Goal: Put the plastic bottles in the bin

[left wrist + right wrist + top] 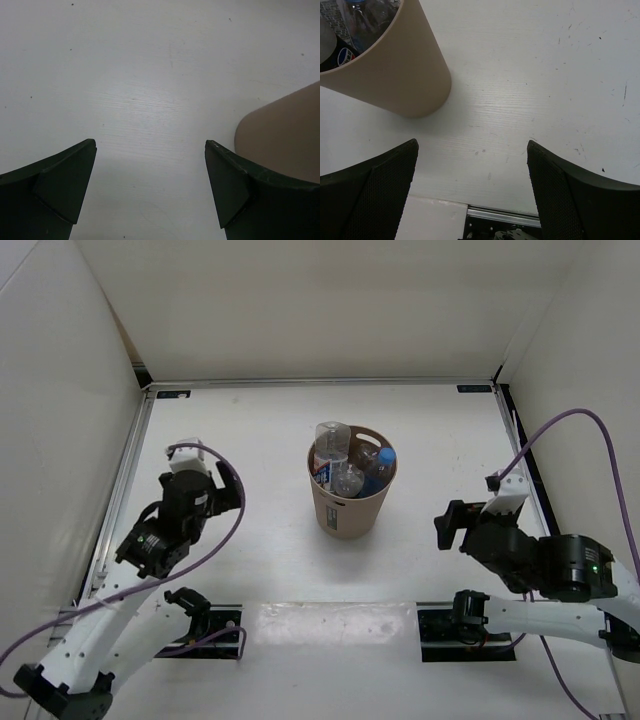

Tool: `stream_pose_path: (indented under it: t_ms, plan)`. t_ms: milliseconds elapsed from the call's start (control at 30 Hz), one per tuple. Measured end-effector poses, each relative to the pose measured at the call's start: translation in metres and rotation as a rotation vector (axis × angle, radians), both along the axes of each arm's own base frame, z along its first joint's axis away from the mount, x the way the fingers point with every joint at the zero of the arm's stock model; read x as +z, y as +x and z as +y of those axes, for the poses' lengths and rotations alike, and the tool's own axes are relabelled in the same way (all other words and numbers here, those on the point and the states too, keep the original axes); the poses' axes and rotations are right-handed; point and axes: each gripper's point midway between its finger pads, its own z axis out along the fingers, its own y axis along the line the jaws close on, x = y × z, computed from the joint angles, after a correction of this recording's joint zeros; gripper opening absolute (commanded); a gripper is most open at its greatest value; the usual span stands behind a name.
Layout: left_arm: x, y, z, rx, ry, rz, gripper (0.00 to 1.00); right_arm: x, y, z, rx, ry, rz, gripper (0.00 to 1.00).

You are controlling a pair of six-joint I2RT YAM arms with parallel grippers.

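The tan round bin (350, 508) stands upright in the middle of the table. Plastic bottles (345, 465) are packed inside it: a clear one (330, 437) pokes above the rim, and one with a blue cap and label (384, 460) leans at the right. In the right wrist view the bin's wall (400, 75) fills the upper left, with bottles (355, 20) showing over its rim. My left gripper (210, 470) (150, 144) is open over bare table, left of the bin (285, 135). My right gripper (446, 526) (472, 144) is open and empty, right of the bin.
White walls enclose the table on three sides. A metal rail (505, 217) and the arm bases (455, 625) lie along the near edge. The white tabletop (260, 430) surrounds the bin.
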Motion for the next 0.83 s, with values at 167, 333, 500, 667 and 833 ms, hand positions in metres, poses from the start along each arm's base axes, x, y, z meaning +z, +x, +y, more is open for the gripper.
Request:
stream_pose_path:
  t_ms: [167,333,500,667,833]
  plan:
    - [-0.012,0.006,0.023,0.082,-0.091,0.043,1.0,0.002,-0.001,-0.004,0.002,0.028,-0.008,0.9]
    - [-0.044,0.015,0.023,0.077,-0.16,0.152,1.0,-0.002,-0.001,-0.002,0.008,0.01,-0.004,0.9]
    - [-0.051,0.013,0.02,0.065,-0.192,0.173,1.0,-0.003,0.0,-0.001,0.002,-0.003,-0.001,0.9]
    - [-0.039,0.013,0.02,0.063,-0.212,0.117,1.0,-0.003,0.001,-0.001,-0.007,-0.011,0.001,0.9]
    - [-0.036,0.017,0.019,0.058,-0.214,0.099,1.0,-0.005,0.002,0.001,-0.005,-0.033,0.004,0.9]
